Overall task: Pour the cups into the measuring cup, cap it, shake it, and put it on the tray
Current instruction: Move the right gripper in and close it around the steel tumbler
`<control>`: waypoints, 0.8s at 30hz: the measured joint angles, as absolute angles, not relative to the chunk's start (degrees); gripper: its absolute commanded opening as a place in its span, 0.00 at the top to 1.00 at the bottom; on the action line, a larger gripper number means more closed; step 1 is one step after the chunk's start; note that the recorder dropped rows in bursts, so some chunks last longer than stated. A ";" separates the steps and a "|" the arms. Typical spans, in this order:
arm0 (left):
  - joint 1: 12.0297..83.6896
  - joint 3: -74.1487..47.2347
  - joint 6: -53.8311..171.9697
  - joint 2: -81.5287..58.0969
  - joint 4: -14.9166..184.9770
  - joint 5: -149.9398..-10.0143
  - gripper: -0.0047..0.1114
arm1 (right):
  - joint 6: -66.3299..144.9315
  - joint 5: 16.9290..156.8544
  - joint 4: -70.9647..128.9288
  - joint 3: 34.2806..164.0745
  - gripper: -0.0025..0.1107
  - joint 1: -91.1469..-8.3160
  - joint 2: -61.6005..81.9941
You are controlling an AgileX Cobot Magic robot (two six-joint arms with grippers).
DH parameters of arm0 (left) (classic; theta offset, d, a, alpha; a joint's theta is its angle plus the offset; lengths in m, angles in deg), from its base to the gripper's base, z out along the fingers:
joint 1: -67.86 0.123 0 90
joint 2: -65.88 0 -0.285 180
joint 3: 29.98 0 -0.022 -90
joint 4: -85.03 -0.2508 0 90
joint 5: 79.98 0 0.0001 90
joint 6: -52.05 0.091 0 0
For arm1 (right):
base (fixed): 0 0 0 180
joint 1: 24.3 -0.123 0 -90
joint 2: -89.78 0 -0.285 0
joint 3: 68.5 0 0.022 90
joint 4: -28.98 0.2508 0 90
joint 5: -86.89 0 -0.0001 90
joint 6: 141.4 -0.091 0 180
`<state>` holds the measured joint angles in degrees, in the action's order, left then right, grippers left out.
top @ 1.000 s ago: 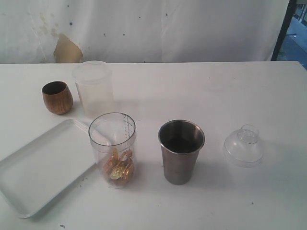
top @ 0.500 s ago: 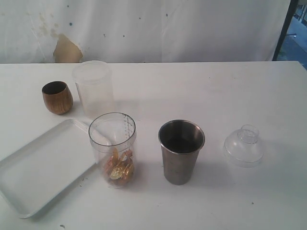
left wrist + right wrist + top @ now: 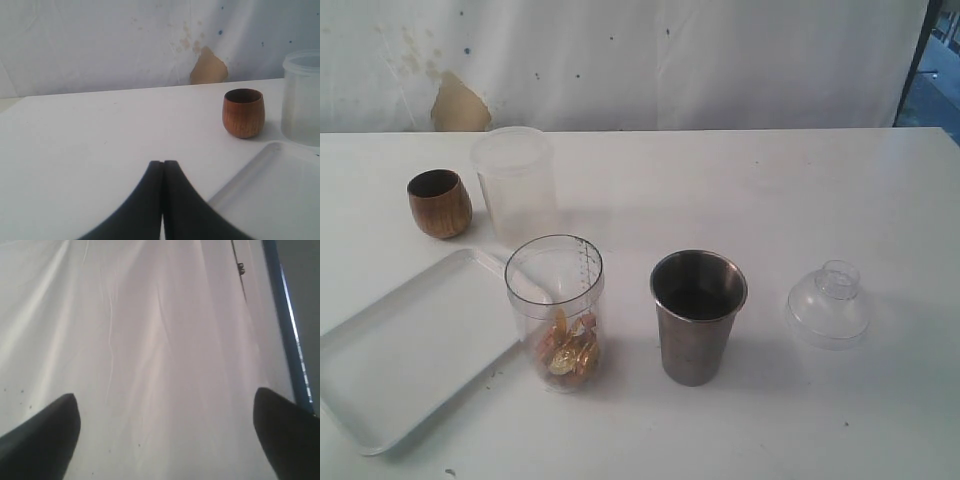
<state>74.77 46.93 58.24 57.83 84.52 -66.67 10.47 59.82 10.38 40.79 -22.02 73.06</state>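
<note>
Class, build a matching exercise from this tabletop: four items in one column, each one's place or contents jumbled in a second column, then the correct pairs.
Column one
1. small rounded brown wood-grain cup
2. tall tapered stainless-steel tumbler
3. clear plastic measuring cup with printed marks
4. clear domed plastic lid

Column two
A. holds shiny gold and orange pieces at its bottom
B. farthest right in the exterior view
C. back left, beside the frosted plastic container
D. stands between the measuring cup and the lid

Pairs: 1-C, 2-D, 3-A, 4-B
</note>
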 measured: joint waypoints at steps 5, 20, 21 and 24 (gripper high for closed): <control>74.77 46.93 58.24 57.83 84.52 -66.67 0.96 | -4.39 53.11 -9.59 43.41 0.22 -22.02 64.86; 74.77 46.93 58.24 57.83 84.52 -66.67 0.96 | -1.60 26.28 -35.17 43.98 0.22 -22.02 23.06; 74.77 46.93 58.24 57.83 84.52 -66.67 0.96 | 1.46 24.68 -35.46 43.98 0.22 -22.02 19.40; 74.77 46.93 58.24 57.83 84.52 -66.67 0.96 | 7.67 21.49 -35.47 43.99 0.22 -22.93 11.92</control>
